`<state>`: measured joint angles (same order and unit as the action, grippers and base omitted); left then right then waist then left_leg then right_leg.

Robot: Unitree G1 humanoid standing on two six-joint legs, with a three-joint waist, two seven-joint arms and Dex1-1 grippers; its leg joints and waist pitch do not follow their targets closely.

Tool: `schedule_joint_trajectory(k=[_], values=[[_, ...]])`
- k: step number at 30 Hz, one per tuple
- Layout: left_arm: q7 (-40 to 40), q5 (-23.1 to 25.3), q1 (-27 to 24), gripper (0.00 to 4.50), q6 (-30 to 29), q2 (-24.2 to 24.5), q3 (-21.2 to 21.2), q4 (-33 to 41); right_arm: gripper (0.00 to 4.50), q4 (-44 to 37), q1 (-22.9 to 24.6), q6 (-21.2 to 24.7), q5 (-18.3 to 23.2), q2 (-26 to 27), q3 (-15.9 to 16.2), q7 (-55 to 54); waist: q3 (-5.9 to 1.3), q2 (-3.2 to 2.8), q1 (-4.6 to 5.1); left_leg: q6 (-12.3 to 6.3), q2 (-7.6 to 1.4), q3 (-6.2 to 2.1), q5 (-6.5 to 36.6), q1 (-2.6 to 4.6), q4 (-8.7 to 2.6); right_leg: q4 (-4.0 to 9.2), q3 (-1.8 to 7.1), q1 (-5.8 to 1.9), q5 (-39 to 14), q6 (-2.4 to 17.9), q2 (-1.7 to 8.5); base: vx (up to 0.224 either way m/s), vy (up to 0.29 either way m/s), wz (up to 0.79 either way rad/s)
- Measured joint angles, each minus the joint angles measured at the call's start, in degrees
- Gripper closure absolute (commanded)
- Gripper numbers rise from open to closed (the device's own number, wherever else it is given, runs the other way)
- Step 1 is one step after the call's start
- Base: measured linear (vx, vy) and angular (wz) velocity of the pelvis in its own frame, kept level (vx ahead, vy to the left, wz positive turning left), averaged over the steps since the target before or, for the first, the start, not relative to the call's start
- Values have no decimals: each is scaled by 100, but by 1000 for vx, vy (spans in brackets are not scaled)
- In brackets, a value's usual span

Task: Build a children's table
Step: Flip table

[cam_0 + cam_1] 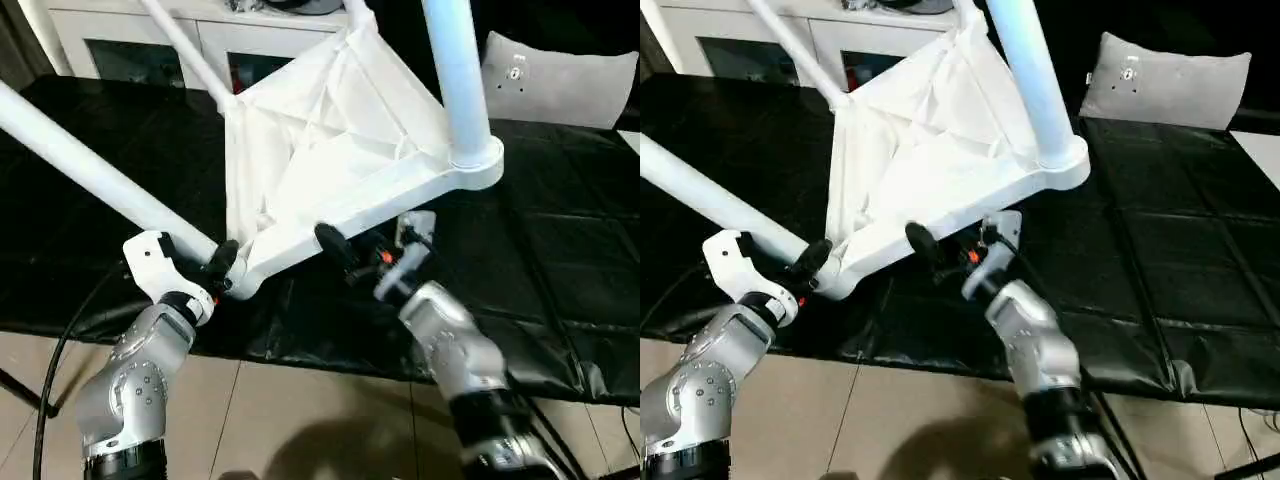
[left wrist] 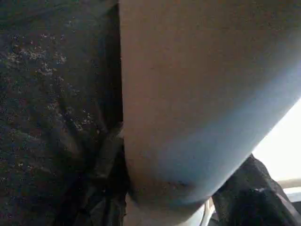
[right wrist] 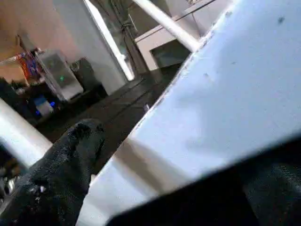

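Silver forearms lowest in the head views, rising toward a black-covered table [image 1: 560, 260]. Left gripper [image 1: 222, 268] at the near-left corner socket of the children's table [image 1: 330, 150], black fingers half closed around the base of a long white leg [image 1: 90, 165] just where it enters the socket; in the left wrist view, pale tube [image 2: 197, 103] pressed close between dark fingers [image 2: 106, 155], apparently gripped, though contact hard to confirm at such close range. Leg slanting up and away from that hand toward the far left.

Right gripper [image 1: 955, 245] spread wide, one black finger [image 1: 332, 243] lying against the near rim of the upturned top, the other side tucked under the rim; in the right wrist view, white edge [image 3: 221, 94] between a blurred finger [image 3: 61, 174] and a dark shape below. Not clamped.

Top tilted on edge, ribbed underside facing the camera, near rim by both hands, just above the black cover. Beyond the right gripper, a second leg [image 1: 455, 75] standing up from the round corner socket [image 1: 478, 165]. Farther off, a third leg [image 1: 185, 45] running from the far corner. White cabinet [image 1: 130, 40] behind the table, grey cushion [image 1: 560, 80] to the far right.
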<state>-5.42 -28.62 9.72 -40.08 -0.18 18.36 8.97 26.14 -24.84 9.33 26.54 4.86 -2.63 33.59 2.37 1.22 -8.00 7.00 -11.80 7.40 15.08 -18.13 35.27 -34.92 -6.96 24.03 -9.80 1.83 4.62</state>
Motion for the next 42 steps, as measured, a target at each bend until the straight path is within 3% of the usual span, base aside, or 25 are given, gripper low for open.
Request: schedule_joint_trajectory(k=[6,9,11,15,21,31,42], values=[[-165,150,6,246,19,126,-263,-24,0,1057,-603,-225,581,380,-663,-182,3,5,-24,-1,1,1,-8,-1,-12,1,0,0,2,5,1,0,0,0],[-198,286,5,246,96,171,-453,-30,0,1223,-671,-258,823,378,-896,-168,3,5,-23,-4,2,3,-10,-2,-14,0,1,0,14,28,3,0,0,0],[-317,427,-2,246,257,228,-644,-92,29,1331,-689,-248,1086,378,-1121,-93,5,2,-31,-8,1,4,-16,-5,-21,0,1,6,13,29,3,0,0,0],[-498,608,0,246,475,339,-944,-186,45,1465,-690,-236,1374,379,-1407,5,6,0,-24,-6,0,9,-23,-18,-29,-6,1,30,14,36,2,0,0,0],[-831,869,2,246,711,618,-1291,-241,108,1735,-719,-195,1672,379,-1671,24,6,-3,-29,-12,-1,12,-48,-92,-29,-20,0,112,24,54,2,0,0,0],[-1068,1154,-36,247,937,825,-1643,-281,182,1972,-741,-124,1819,377,-1934,-3,11,-11,-18,-12,-4,20,-48,-93,-30,-21,0,117,26,59,2,0,0,0],[-1306,1281,-243,247,1358,949,-1736,-251,220,2233,-886,-192,1801,361,-1960,-57,11,-10,-5,-13,-6,33,-48,-95,-30,-25,5,129,24,65,2,0,0,0]])
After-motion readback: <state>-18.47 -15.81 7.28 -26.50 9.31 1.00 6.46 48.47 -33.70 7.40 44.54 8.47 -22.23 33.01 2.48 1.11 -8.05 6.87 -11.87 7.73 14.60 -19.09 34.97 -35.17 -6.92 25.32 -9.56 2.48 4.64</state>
